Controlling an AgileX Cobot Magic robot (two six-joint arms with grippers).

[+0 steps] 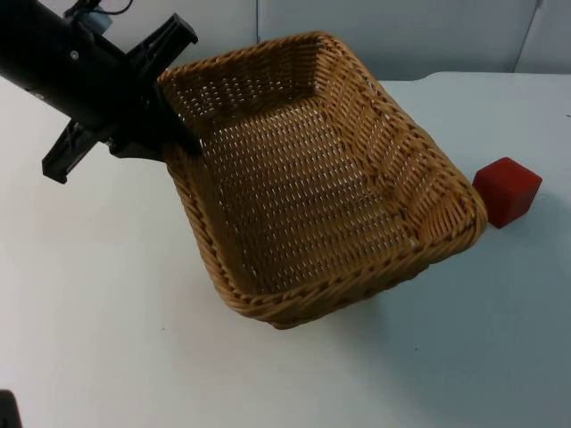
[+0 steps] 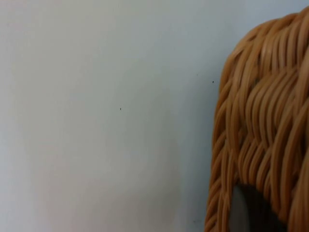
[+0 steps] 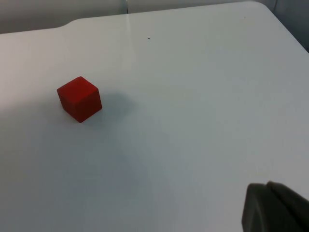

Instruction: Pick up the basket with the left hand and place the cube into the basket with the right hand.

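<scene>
The basket is a rectangular tray of honey-brown wicker with an open-weave floor, sloping walls and a thick braided rim. It is tilted, its far right side raised higher than its 10 o'clock end; whether that end touches the table I cannot tell. In the left wrist view the braided rim shows close up against the white table.

The left gripper comes in from 10 o'clock in the top view and is clamped on the basket's rim at that end, one finger down inside the wall, the other outside it.

The cube is plain red with sharp edges, resting on the table at 3 o'clock, just beside the basket's raised corner and apart from it. The right wrist view shows the cube alone on the white surface, casting a soft shadow. One dark fingertip of the right gripper shows there, well apart from the cube; that gripper's fingers are together.

No brand, label or writing can be read on the basket or cube.
</scene>
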